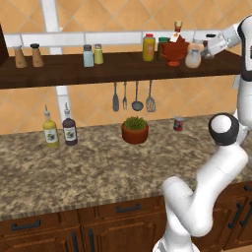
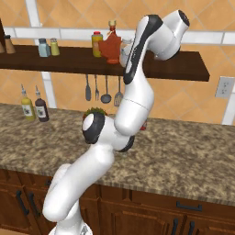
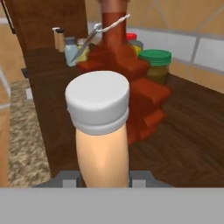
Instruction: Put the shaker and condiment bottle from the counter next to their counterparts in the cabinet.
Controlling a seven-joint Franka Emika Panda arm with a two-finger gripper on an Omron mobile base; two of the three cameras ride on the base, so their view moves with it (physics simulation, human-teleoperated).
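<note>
The peach-orange condiment bottle (image 3: 103, 148) with its pale cap fills the hand view, and my gripper (image 3: 105, 177) is shut on its lower body. From the left base view, the bottle (image 1: 193, 58) is upright at the dark shelf board (image 1: 59, 73), just right of the red maple-leaf bottle (image 1: 174, 50), green jar (image 1: 162, 48) and yellow bottle (image 1: 148, 47). My gripper (image 1: 203, 50) reaches it from the right. Whether the bottle's base touches the board I cannot tell. The pale blue shaker (image 1: 88, 55) stands on the shelf beside the yellow-green shaker (image 1: 98, 53).
Two brown shakers (image 1: 27, 55) stand at the shelf's left end. Utensils (image 1: 133, 96) hang below the shelf. On the granite counter (image 1: 98, 167) are two spouted bottles (image 1: 59, 130), a potted plant (image 1: 135, 130) and a small can (image 1: 178, 123).
</note>
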